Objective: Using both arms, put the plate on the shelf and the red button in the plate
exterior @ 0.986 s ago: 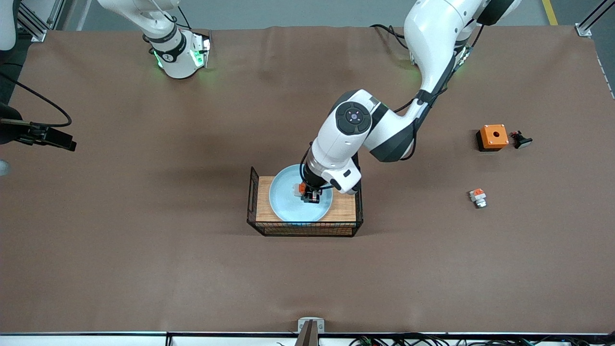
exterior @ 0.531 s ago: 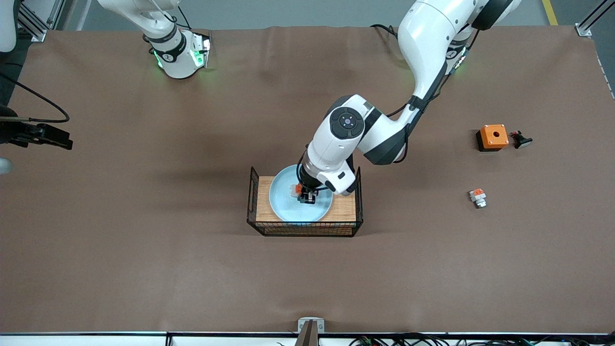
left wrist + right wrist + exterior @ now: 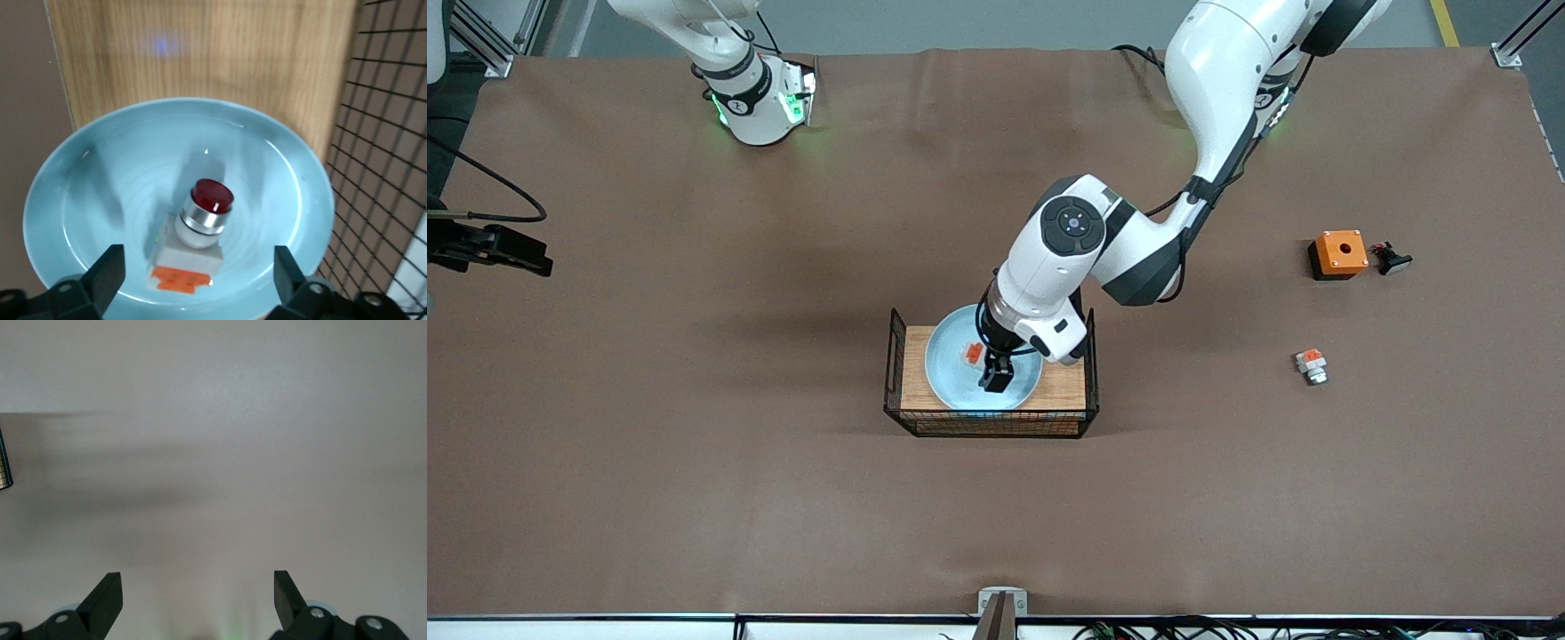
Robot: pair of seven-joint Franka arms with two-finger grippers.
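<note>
The pale-blue plate lies on the wooden floor of a wire basket in the middle of the table. The red button lies on the plate, its dark red cap, white body and orange block clear in the left wrist view. My left gripper hangs open just over the plate, its fingers standing apart on either side of the button without touching it. My right gripper is open and empty above bare table at the right arm's end, where it waits.
The black wire basket rings the wooden board; its mesh wall stands close beside the left gripper. Toward the left arm's end lie an orange square box, a small dark part and a white-orange part.
My left gripper opened and let go of the red button, which now rests on the plate, and the gripper moved slightly away from it. My right gripper drifted a little toward the table's end.
</note>
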